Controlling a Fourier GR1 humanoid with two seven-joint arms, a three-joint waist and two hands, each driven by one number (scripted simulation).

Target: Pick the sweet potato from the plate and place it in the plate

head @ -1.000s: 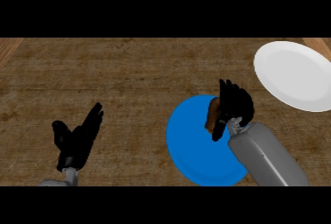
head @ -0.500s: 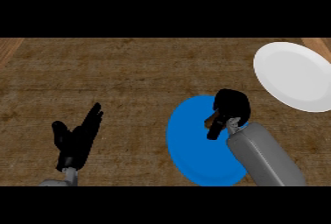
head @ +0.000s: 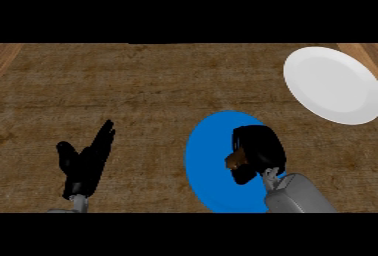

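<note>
The right robot hand [head: 257, 150] sits over the blue plate [head: 210, 165], in the lower middle of the frame. Its black fingers are curled tight around the sweet potato [head: 235, 160] — only a small brown bit peeks out on the left side of the fist. The rest of the sweet potato is hidden, so you cannot tell if it is touching the blue plate or lifted off it. The grey arm comes up from the bottom right.

The white plate [head: 328, 85] is in the upper right of the frame, well apart from the blue one, with nothing on it.

The left robot hand [head: 85, 165] rests at the lower left — fingers straight and pointing up, holding nothing.

Everything sits on a brown, rough-looking worktop [head: 133, 85].
</note>
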